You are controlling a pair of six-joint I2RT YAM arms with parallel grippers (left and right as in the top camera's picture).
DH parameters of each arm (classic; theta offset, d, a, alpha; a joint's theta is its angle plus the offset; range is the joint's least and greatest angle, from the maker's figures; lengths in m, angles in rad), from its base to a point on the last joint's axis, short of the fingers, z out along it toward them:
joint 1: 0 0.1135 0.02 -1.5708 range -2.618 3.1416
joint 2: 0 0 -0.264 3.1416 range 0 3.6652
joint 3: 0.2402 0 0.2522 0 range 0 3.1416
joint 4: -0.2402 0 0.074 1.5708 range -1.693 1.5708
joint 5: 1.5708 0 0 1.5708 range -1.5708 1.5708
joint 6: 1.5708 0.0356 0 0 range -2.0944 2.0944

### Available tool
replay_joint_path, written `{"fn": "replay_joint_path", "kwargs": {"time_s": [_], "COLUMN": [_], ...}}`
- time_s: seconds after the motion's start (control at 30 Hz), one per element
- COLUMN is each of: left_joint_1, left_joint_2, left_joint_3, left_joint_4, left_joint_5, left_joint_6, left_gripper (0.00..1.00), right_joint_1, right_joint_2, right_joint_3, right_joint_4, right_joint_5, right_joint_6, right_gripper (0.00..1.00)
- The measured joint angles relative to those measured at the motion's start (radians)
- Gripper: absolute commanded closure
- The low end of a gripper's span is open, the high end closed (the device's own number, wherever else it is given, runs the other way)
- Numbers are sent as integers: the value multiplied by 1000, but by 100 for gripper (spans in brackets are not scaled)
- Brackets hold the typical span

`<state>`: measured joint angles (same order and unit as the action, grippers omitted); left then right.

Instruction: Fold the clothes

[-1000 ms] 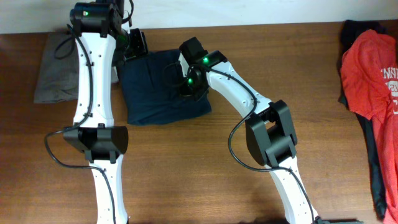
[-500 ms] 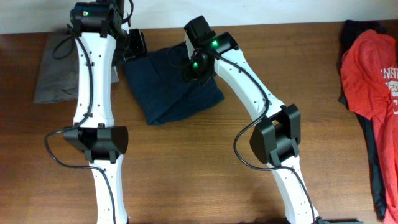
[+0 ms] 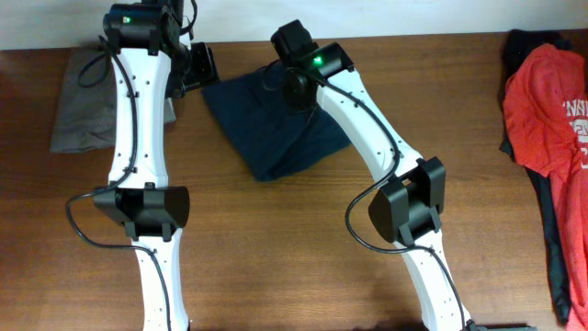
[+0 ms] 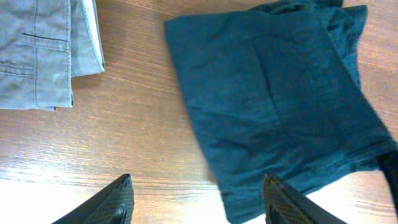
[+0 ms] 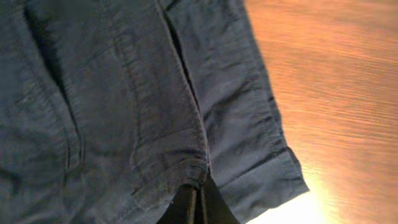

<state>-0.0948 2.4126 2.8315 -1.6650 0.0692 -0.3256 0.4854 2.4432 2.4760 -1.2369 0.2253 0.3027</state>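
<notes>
The folded dark navy garment (image 3: 280,129) lies askew on the wooden table, between the two arms. My right gripper (image 3: 299,90) is over its middle, toward the right side, shut on a pinch of the navy cloth (image 5: 124,112); in the right wrist view the two fingers (image 5: 198,200) are pressed together on a bunched seam. My left gripper (image 4: 198,180) hovers open with nothing between its fingers, above bare wood at the navy garment's (image 4: 280,106) left edge. A folded grey-khaki garment (image 3: 81,101) lies at the far left, and its corner (image 4: 37,50) shows in the left wrist view.
A red T-shirt (image 3: 547,110) with white lettering lies at the right edge of the table on a dark garment (image 3: 554,239). The table's far edge (image 3: 413,37) runs just behind both grippers. Bare wood (image 3: 276,248) fills the front between the arm bases.
My right gripper has dragged the navy garment to the right and turned it, so its near corner now points toward the front. The left arm has stayed still.
</notes>
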Motion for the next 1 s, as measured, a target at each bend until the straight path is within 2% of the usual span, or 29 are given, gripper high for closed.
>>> {"fn": "replay_joint_path", "kwargs": {"time_s": [0.1, 0.13, 0.17, 0.23, 0.27, 0.3, 0.33, 0.37, 0.4, 0.47, 0.53, 0.57, 0.6, 0.63, 0.7, 0.73, 0.87, 1.0], "left_joint_1": [0, 0, 0, 0, 0, 0, 0, 0, 0, 0, 0, 0, 0, 0, 0, 0, 0, 0], "left_joint_2": [0, 0, 0, 0, 0, 0, 0, 0, 0, 0, 0, 0, 0, 0, 0, 0, 0, 0], "left_joint_3": [0, 0, 0, 0, 0, 0, 0, 0, 0, 0, 0, 0, 0, 0, 0, 0, 0, 0], "left_joint_4": [0, 0, 0, 0, 0, 0, 0, -1, -4, -10, -12, -13, -14, -14, -14, -14, -14, -14], "left_joint_5": [0, 0, 0, 0, 0, -1, -1, -1, -3, -3, -3, -3, -3, -3, -3, -3, -8, -18], "left_joint_6": [0, 0, 0, 1, 1, 1, 1, 1, 1, 1, 1, 1, 1, 1, 1, 1, 1, 1], "left_gripper": [33, 26, 25, 25, 25, 24, 24, 24, 24, 24, 24, 24, 24, 24, 24, 24, 24, 24], "right_joint_1": [-1, -2, -2, -6, -10, -15, -18, -31, -42, -64, -82, -90, -103, -106, -106, -106, -104, -104], "right_joint_2": [-1, -2, -2, -3, -3, -3, -3, -3, -3, -3, -3, -3, -5, -6, -8, -9, -27, -26], "right_joint_3": [-6, -16, -26, -44, -55, -61, -62, -66, -66, -66, -66, -66, -66, -62, -35, -26, -4, -54], "right_joint_4": [-1, -2, -1, -2, -2, -5, -8, -16, -23, -40, -63, -71, -72, -73, -56, -40, 36, 109], "right_joint_5": [68, 92, 110, 139, 155, 167, 171, 185, 193, 204, 203, 199, 170, 138, -13, -69, -494, -726], "right_joint_6": [13, 17, 24, 39, 46, 51, 56, 60, 62, 65, 72, 73, 87, 87, 75, 58, -21, -43], "right_gripper": [96, 96, 94, 62, 37, 23, 14, 13, 14, 36, 53, 77, 88, 93, 88, 87, 87, 87]}}
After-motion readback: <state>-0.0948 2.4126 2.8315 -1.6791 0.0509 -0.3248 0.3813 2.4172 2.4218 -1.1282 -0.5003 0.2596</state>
